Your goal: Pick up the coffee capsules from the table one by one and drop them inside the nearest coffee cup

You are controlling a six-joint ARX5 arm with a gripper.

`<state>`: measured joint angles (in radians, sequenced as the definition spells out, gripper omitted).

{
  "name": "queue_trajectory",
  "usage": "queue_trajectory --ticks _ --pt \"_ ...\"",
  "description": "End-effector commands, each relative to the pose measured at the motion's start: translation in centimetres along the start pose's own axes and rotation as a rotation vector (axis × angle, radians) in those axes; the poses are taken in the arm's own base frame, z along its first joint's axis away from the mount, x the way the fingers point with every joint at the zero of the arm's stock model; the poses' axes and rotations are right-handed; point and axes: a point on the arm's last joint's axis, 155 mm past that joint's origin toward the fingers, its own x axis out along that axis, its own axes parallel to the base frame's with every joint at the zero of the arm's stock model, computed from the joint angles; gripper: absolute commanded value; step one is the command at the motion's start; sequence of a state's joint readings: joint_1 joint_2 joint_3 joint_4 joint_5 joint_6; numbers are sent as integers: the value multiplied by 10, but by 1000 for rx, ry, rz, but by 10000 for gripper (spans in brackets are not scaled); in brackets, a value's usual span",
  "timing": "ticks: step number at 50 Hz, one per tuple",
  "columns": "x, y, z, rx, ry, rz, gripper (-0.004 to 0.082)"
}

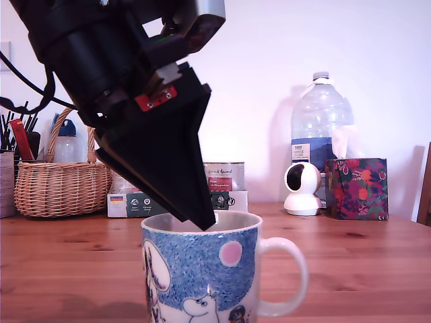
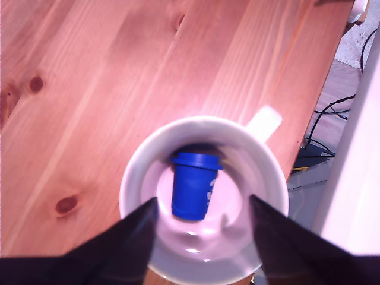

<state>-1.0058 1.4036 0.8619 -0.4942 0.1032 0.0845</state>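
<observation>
The white coffee cup (image 1: 202, 276), with its speckled blue band, pink dot and cartoon figures, stands on the wooden table (image 1: 350, 269) close to the exterior camera, handle toward the exterior view's right. My gripper (image 1: 204, 219) hangs directly over it, its black tips at the rim. In the wrist view my gripper (image 2: 203, 203) is open, and neither of its black fingers (image 2: 133, 231) touches anything. Between and below them a deep-blue coffee capsule (image 2: 193, 185) lies inside the coffee cup (image 2: 139, 172), apart from both fingers. The exterior view shows no capsule.
Behind the cup stand a wicker basket (image 1: 60, 182), silver tins (image 1: 225, 176) on flat boxes, a white round camera (image 1: 302, 188), a large water bottle (image 1: 320, 128) and a floral box (image 1: 355, 188). The table's edge (image 2: 314, 113) runs just past the cup's handle, with cables on the floor beyond.
</observation>
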Motion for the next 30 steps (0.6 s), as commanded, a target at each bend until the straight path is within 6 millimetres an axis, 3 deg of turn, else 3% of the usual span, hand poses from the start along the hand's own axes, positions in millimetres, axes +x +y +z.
queue_trajectory --ticks 1,14,21,26,30 --pt "0 -1 5 -1 -7 -2 791" --pt "-3 -1 6 -1 -8 -1 783" --pt "-14 0 13 3 -50 10 742" --pt "-26 5 22 7 -95 43 620" --pt "-37 9 28 17 -131 72 400"
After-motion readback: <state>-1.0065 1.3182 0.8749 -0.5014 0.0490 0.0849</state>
